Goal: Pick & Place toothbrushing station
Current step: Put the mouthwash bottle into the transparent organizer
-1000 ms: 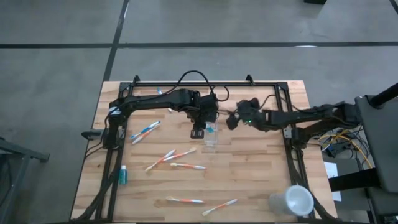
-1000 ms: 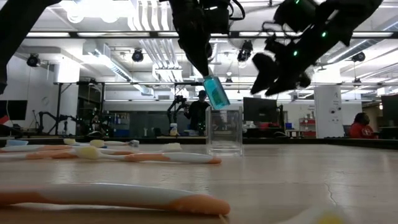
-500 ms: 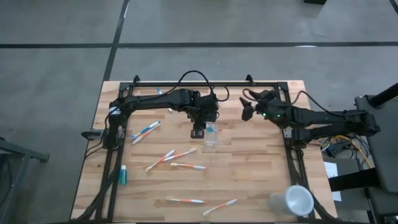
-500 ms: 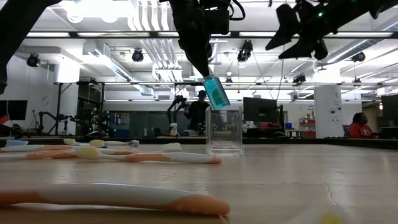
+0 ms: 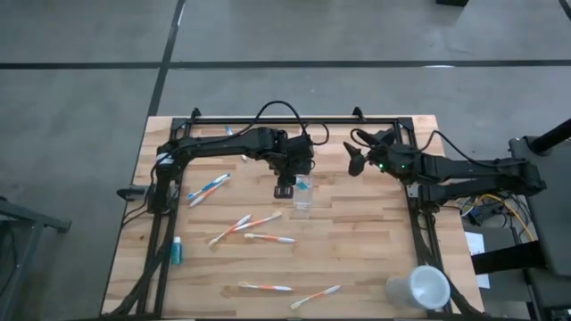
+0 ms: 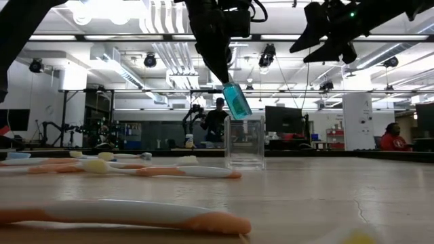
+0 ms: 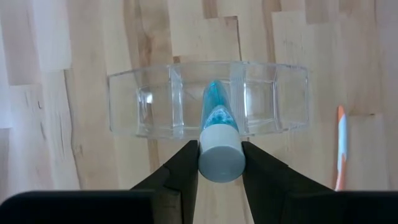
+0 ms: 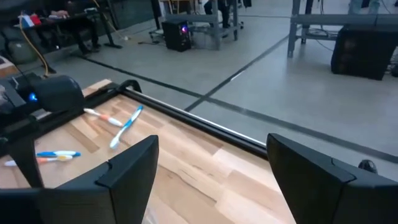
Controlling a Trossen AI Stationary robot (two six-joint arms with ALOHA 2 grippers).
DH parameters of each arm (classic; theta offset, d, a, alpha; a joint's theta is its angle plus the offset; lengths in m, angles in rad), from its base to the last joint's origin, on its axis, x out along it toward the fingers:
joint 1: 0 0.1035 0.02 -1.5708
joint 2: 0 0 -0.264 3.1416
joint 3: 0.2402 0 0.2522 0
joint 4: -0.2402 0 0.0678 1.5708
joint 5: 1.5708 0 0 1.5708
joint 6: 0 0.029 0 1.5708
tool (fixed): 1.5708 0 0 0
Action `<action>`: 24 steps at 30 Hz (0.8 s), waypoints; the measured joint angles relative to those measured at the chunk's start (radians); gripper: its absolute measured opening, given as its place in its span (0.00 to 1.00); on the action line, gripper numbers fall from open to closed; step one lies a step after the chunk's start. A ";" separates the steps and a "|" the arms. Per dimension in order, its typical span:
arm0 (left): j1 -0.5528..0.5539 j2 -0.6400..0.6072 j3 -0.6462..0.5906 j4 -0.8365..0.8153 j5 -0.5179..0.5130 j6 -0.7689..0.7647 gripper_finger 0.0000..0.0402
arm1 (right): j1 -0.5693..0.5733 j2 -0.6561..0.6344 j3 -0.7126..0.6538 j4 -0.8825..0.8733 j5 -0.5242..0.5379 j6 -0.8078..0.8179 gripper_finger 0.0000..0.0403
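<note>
Above the clear cup [image 7: 208, 99], left claw [image 7: 219, 163] pinching blue tube [image 7: 217, 134], right claw [image 8: 208, 171] seemingly spread.

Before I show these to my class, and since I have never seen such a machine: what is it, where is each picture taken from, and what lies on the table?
These are two dark robot arms at a wooden table. One picture looks straight down, one sits at table-top height, and two come from cameras on the wrists. The left hand is shut on a small blue tube with a white cap, held tilted just above a small clear plastic cup. The right hand is open, raised near the table's far edge, holding nothing. Several thin toothbrushes with orange, white or blue handles lie scattered flat on the wood. A larger opaque white cup stands upright at a near corner, and a second small blue tube lies by the left edge.
</note>
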 joint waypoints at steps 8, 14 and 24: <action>0.002 0.000 -0.009 0.012 0.005 0.017 0.27 | 0.035 0.045 -0.033 0.181 -0.030 -0.069 0.71; 0.003 0.002 -0.049 0.045 0.009 0.017 0.27 | 0.071 0.049 -0.044 0.340 -0.129 -0.180 0.73; 0.004 0.004 -0.111 0.119 0.033 0.018 0.27 | 0.105 0.047 -0.044 0.373 -0.147 -0.212 0.73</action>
